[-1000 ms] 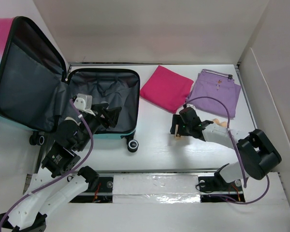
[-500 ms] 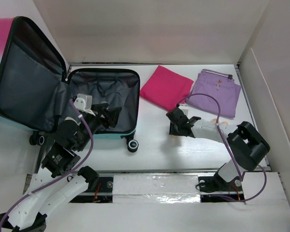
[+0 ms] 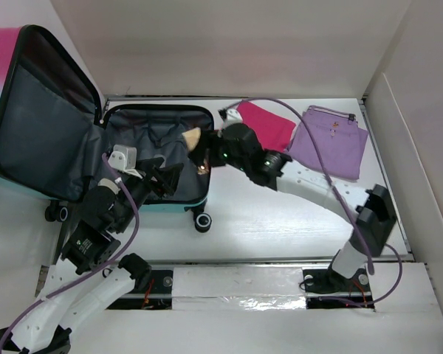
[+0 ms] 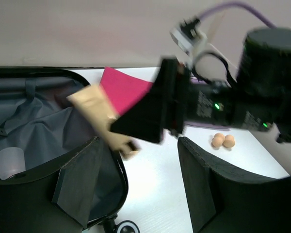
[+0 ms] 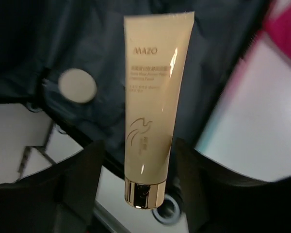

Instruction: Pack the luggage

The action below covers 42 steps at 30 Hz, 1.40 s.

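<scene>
**Right arm brings a tube across to the case**

Right gripper point(image 5: 143, 179) has swung from mid-table to the right rim of the luggage point(image 3: 40, 133), which lies open at the table's left with its lid raised; its jaws are clamped on a beige cream tube point(image 5: 155, 97) near the gold cap, not yet let go. Left gripper point(image 4: 145, 189) hovers at the near rim, jaws wide and empty; a white bottle point(image 4: 9, 162) is already inside; the pink cloth point(image 3: 269, 125) and purple bag point(image 3: 332, 140) look still to be packed.

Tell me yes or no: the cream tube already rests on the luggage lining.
No, the cream tube is aloft in the right hand over the open luggage, not resting on its lining.
</scene>
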### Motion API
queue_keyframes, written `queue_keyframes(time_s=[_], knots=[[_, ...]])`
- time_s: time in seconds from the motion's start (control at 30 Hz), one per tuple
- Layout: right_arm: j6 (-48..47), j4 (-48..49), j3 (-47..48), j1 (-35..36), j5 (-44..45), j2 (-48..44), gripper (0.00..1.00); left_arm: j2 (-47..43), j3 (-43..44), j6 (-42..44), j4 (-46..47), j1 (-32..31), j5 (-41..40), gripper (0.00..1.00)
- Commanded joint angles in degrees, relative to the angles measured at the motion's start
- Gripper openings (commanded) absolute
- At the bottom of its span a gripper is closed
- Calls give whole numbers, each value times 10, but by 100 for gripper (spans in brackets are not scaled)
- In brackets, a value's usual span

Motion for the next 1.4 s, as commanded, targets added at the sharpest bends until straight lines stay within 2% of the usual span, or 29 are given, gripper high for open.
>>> queue_keyframes(time_s=[0.0, 0.03, 0.1, 0.2, 0.27, 0.3, 0.33, 0.4, 0.47, 0.5, 0.53, 0.6, 0.63, 0.97, 1.3, 1.37], knots=[[-22, 63, 108, 9, -101, 79, 82, -5, 2, -3, 28, 2, -6, 60], [-23, 62, 123, 4, -103, 91, 91, -4, 3, -3, 25, 2, -6, 60], [-21, 68, 97, -10, -91, 73, 94, -6, 3, -3, 26, 2, -4, 60], [4, 117, -39, -67, -52, -8, 92, -9, 3, -4, 28, 2, 8, 60], [37, 100, -143, -120, -7, -78, 57, -13, 5, -4, 29, 2, 16, 60], [53, 75, -178, -141, 56, -102, 27, -15, 4, -4, 30, 2, 15, 60], [70, 45, -214, -162, 88, -126, 17, -17, 3, -5, 30, 2, 16, 60], [101, 22, -309, -224, 167, -190, 11, -21, 5, -6, 30, 2, 22, 60], [112, -3, -355, -293, 211, -232, 17, -27, 4, -7, 34, 2, 27, 60], [113, -9, -382, -317, 214, -240, 25, -28, 3, -7, 35, 2, 28, 60], [110, -11, -393, -340, 215, -245, 45, -28, 3, -7, 35, 2, 28, 60], [90, -5, -405, -405, 198, -242, 63, -27, 3, -8, 35, 2, 33, 60], [91, -24, -395, -423, 185, -237, 68, -28, 3, -8, 35, 2, 35, 60], [64, -55, -350, -526, 149, -185, 69, -37, 2, -12, 38, 2, 52, 60], [49, -62, -304, -526, 95, -90, 61, -47, 2, -15, 42, 2, 57, 60], [49, -67, -297, -526, 93, -78, 55, -49, 2, -16, 41, 2, 58, 60]])
